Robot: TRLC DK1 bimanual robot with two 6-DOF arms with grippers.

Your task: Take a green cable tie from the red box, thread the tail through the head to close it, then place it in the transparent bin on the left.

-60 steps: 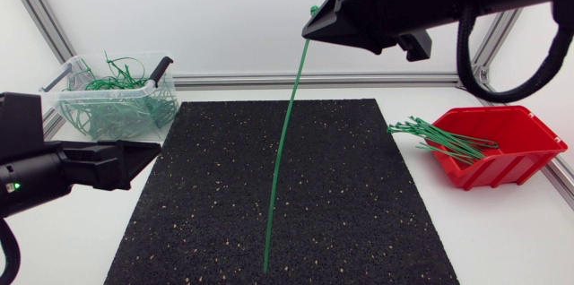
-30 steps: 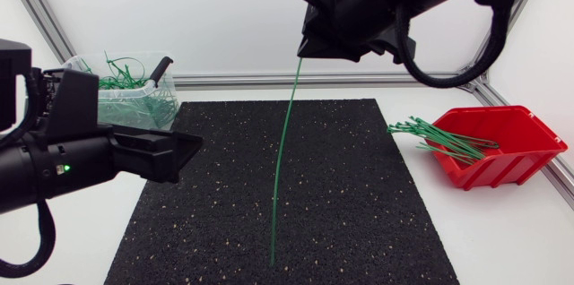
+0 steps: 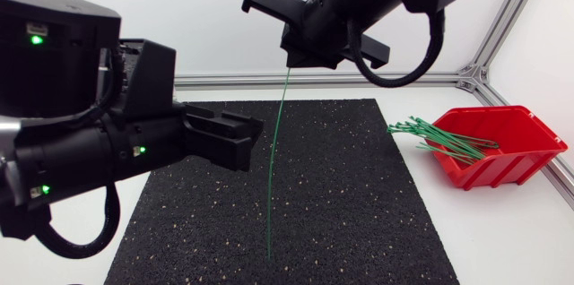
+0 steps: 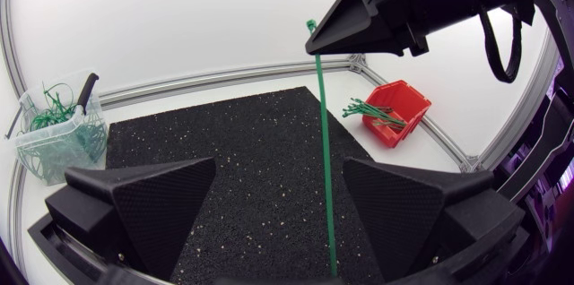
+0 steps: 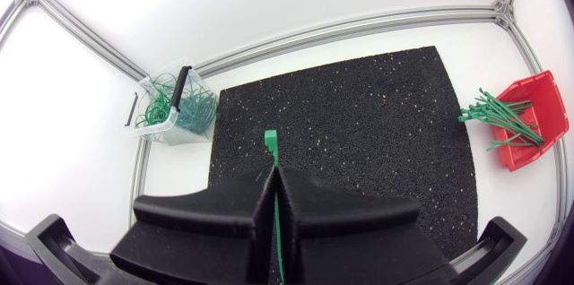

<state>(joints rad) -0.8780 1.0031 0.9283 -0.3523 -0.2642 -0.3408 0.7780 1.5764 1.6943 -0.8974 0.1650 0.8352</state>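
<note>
My right gripper [image 3: 289, 63] hangs high over the black mat [image 3: 359, 195], shut on the head end of a green cable tie [image 3: 273, 168]. The tie's head [image 5: 270, 142] pokes out past the shut fingertips of the right gripper [image 5: 272, 174]. Its tail hangs almost straight down to the mat. My left gripper [image 3: 253, 138] is open, just left of the strap at mid height. In the left wrist view the tie [image 4: 325, 159] runs between the fingers of the left gripper [image 4: 278, 170], touching neither. The red box [image 3: 511, 155] holds several more green ties [image 3: 439, 137].
The transparent bin [image 4: 54, 128] with closed green ties stands at the mat's far left corner; my left arm hides it in the head view. An aluminium frame rail [image 3: 413, 77] runs along the back edge.
My left arm has risen and swung right toward the hanging tie, covering the bin in the head view. My right arm has shifted left with the tie still gripped.
</note>
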